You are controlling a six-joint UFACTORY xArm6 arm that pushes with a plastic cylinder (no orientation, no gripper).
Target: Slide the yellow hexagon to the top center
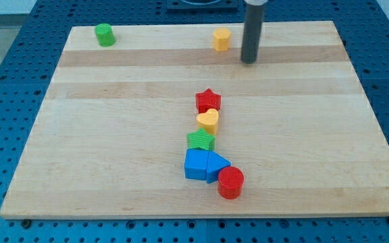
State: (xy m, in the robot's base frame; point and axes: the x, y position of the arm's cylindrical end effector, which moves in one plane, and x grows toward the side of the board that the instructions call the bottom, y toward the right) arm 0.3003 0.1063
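Note:
The yellow hexagon (221, 39) stands near the view's top, a little right of centre on the wooden board (113, 135). My tip (249, 61) rests on the board just to the right of and slightly below the hexagon, a small gap apart from it. The dark rod rises straight up out of the view's top.
A green cylinder (104, 34) stands at the top left. A column of blocks runs down the middle: a red star (208, 100), a yellow heart (209, 121), a green block (201, 140), two blue blocks (204, 165) and a red cylinder (231, 182).

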